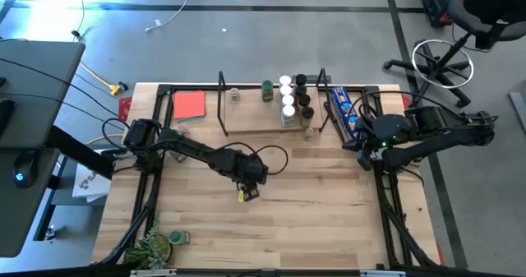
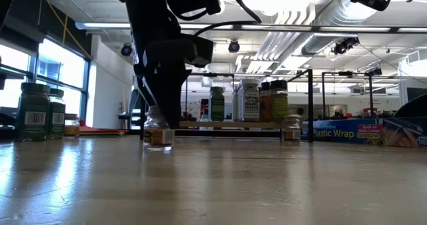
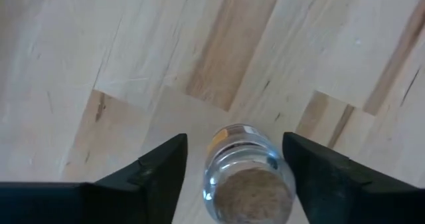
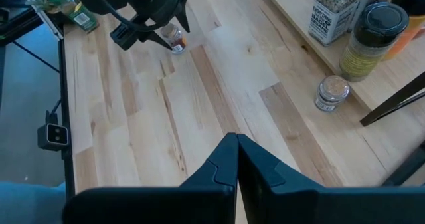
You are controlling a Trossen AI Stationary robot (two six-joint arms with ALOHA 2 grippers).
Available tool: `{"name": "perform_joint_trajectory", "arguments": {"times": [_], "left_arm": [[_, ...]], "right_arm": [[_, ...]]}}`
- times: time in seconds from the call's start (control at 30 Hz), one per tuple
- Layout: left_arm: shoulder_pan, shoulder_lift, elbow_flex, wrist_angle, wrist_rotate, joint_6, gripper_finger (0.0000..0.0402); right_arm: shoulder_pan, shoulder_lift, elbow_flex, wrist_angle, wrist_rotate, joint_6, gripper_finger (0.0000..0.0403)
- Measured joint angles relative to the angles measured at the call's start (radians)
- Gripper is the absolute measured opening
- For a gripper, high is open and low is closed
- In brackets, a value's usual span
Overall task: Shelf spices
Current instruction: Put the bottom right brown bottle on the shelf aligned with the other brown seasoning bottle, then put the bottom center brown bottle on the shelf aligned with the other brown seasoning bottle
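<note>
A small clear jar (image 3: pixel 246 177) with brownish contents and a yellow label stands upright on the table (image 1: pixel 312 195) near its middle. My left gripper (image 3: pixel 234 139) points down over the jar and is open. One finger stands on each side of the jar, only one with a visible gap. In the low view the jar (image 2: pixel 158 135) stands on its base under that gripper. The shelf (image 1: pixel 255 121) at the far edge carries several spice jars (image 1: pixel 289 96). My right gripper (image 4: pixel 237 159) is shut and waits raised at the table's right side.
One small jar (image 4: pixel 330 93) stands on the table just in front of the shelf. A blue packet (image 1: pixel 341 108) lies at the far right and a red card (image 1: pixel 189 104) at the far left. A potted plant (image 1: pixel 152 246) and a green-lidded jar (image 1: pixel 177 238) sit at the near left corner.
</note>
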Motion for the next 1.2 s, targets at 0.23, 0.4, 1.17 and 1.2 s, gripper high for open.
{"name": "perform_joint_trajectory", "arguments": {"times": [0.23,0.4,1.17,1.2], "left_arm": [[0.0,0.0,0.0,0.001,0.021,0.001,0.0166],[0.01,0.001,0.018,-0.017,0.086,0.007,0.0133],[0.012,-0.032,0.265,-0.539,0.254,-0.053,0.0139],[-0.009,-0.041,0.244,-0.527,0.253,-0.079,0.0162]], "right_arm": [[0.0,0.0,0.0,0.0,0.01,0.002,0.0],[0.0,0.0,0.0,0.0,0.011,0.001,0.0],[0.0,0.0,0.0,0.0,0.038,-0.091,0.0],[0.0,0.0,0.0,0.0,0.038,-0.1,0.0]]}}
